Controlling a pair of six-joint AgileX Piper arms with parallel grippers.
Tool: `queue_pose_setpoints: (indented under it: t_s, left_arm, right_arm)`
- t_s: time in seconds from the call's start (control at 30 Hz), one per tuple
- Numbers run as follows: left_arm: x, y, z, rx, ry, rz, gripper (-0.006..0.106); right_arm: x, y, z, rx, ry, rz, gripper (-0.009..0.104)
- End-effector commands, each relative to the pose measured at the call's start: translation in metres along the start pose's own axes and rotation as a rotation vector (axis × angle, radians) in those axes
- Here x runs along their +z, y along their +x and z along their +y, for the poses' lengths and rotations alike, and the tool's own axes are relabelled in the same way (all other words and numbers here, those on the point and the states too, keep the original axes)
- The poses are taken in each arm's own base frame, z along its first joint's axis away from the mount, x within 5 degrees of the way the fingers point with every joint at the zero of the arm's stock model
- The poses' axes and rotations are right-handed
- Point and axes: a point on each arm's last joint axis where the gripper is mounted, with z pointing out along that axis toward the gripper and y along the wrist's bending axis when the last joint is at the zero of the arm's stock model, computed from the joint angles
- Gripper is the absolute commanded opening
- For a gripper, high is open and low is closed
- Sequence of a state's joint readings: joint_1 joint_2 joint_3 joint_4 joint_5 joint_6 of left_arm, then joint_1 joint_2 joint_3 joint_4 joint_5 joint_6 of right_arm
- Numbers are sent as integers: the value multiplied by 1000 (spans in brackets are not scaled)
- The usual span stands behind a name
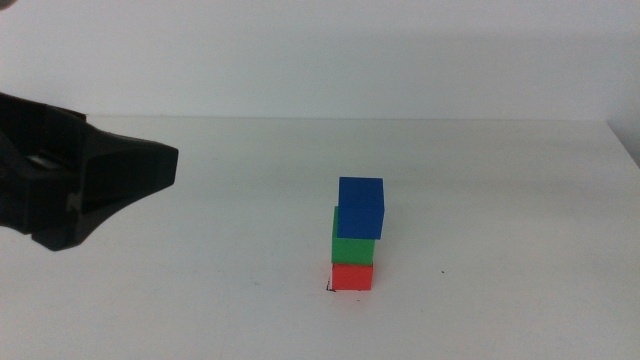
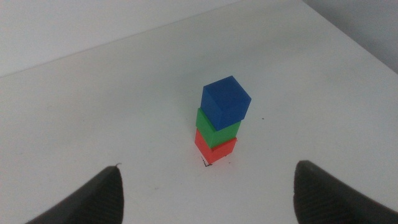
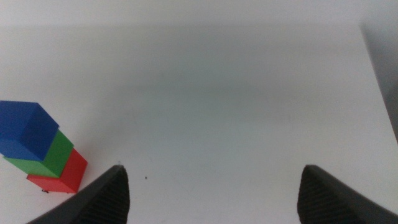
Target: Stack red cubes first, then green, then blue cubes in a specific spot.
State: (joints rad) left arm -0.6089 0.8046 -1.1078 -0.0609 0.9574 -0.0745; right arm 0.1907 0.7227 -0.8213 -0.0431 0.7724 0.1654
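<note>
Both jaws gape empty over the white table (image 1: 480, 160); left gripper (image 1: 150, 165) facing the cube stack.

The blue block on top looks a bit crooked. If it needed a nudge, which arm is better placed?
Probably the left. Its tool is open and faces the blue block on the green block and red block. The right tool sees them only off to one side.
</note>
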Motion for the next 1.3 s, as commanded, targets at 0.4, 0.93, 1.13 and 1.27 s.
queue_pose_setpoints:
  t_s: [0.4,0.93,1.13,1.27]
  left_arm:
    - [-1,-3,0,-1,1,-37,94]
    - [26,112,51,4,-345,-354,94]
    - [32,189,58,-137,-473,-381,94]
    - [38,215,57,-151,-495,-420,94]
  right_arm:
    - [-3,14,-6,-30,-24,-107,93]
    - [5,66,-17,-50,30,-462,93]
    - [13,142,-27,-107,109,-460,93]
    - [21,170,-29,-104,113,-479,93]
